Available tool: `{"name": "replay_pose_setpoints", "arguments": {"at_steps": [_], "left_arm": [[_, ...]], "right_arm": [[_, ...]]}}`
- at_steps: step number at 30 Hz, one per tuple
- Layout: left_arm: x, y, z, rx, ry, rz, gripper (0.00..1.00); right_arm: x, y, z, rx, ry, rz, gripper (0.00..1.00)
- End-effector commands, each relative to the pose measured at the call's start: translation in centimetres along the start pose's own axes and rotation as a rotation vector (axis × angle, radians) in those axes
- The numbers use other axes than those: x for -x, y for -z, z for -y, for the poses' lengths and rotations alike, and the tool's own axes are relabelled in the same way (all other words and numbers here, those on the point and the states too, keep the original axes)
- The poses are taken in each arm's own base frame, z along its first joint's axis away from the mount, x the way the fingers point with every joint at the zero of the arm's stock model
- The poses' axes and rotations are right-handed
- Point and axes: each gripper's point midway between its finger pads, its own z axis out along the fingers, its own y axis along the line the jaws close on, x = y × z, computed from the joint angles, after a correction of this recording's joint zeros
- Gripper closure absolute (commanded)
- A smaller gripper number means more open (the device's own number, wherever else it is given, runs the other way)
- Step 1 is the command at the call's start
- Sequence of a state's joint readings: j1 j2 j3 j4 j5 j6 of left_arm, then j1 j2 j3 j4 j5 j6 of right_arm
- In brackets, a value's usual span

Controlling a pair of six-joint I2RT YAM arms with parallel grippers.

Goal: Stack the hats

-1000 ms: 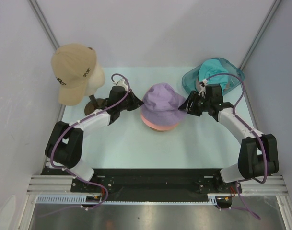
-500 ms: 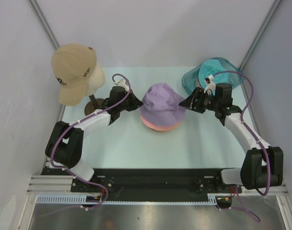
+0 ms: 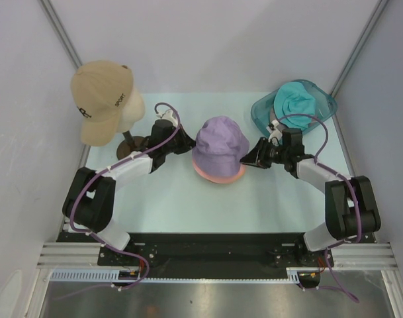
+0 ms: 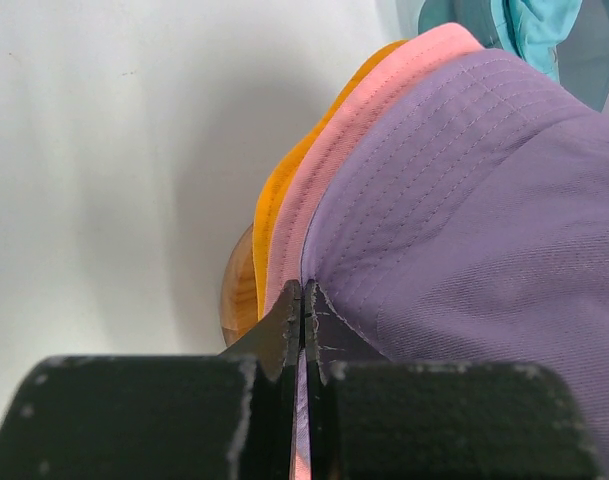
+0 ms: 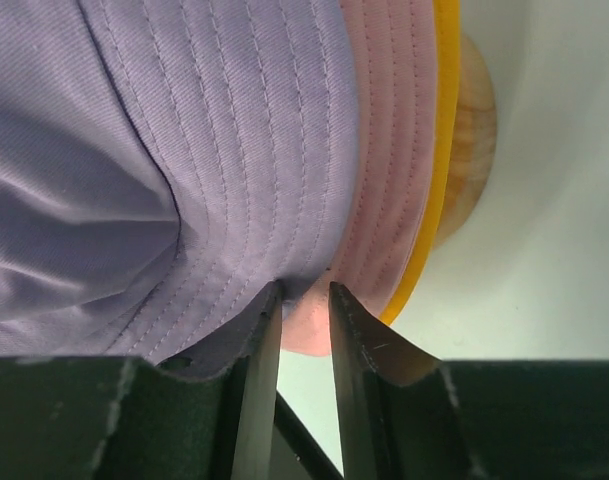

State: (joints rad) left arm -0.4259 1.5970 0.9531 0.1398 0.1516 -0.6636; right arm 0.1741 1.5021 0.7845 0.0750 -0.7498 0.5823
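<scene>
Top external view puts the lilac hat [image 3: 219, 146] at the centre of the table, sitting as the upper layer of the stack. The pink hat [image 3: 218, 174] shows only as a rim of brim beneath it. Both arms reach in to the lilac hat from opposite sides: the left gripper [image 3: 186, 141] at its left brim and the right gripper [image 3: 247, 159] at its right brim. That looks like a two-sided hold meant to pull the soft brim down evenly over the hats below.

Left wrist view shows the jaws clenched tight on the hem of the lilac hat. The pink hat and the yellow-orange hat [image 4: 281, 205] peek out in layers just under that hem, and a wooden disc [image 4: 238, 296] lies beneath all three, apparently the stand carrying the stack.

Right wrist view shows the fingers [image 5: 261, 330] narrowly apart, straddling the lilac hat's stitched brim edge, with pink cloth visible in the gap. I cannot tell whether they actually pinch the cloth.

Two hats are not yet on the stack. The teal hat [image 3: 298, 103] lies in the clear tub [image 3: 259, 110], beyond the lilac hat to its right. The tan cap [image 3: 98, 93] sits on the mannequin head [image 3: 134, 109], beyond the lilac hat to its left. The stack looks roughly half built.
</scene>
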Motion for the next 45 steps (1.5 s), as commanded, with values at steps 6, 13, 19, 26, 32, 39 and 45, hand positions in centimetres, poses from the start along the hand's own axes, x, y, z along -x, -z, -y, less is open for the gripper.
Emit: {"name": "replay_pose_setpoints", "arguments": {"at_steps": [6, 13, 19, 26, 32, 39, 45], "left_arm": [[-2.7, -0.4, -4.2, 0.111, -0.043, -0.06, 1.0], [-0.2, -0.9, -1.1, -0.019, -0.214, -0.036, 1.0], [1.4, -2.1, 0.6, -0.078, -0.306, -0.041, 1.0], [3.0, -3.8, 2.0, -0.118, -0.326, -0.031, 1.0], [3.6, -4.2, 2.4, -0.131, -0.321, -0.006, 1.0], [4.4, -4.8, 3.3, -0.163, -0.306, 0.027, 1.0], [4.1, -5.3, 5.4, -0.29, -0.342, -0.001, 1.0]], "right_arm": [[1.1, 2.0, -0.7, -0.036, 0.054, 0.019, 0.54], [5.6, 7.2, -3.9, 0.037, 0.144, 0.166, 0.29], [9.1, 5.2, -4.4, 0.157, 0.135, 0.228, 0.29], [10.3, 2.8, -3.6, 0.232, 0.057, 0.21, 0.28], [8.4, 1.0, -4.9, 0.297, 0.003, 0.138, 0.28], [6.3, -0.9, -4.5, 0.293, -0.024, 0.069, 0.28], [9.3, 0.8, -3.1, 0.263, -0.008, 0.158, 0.28]]}}
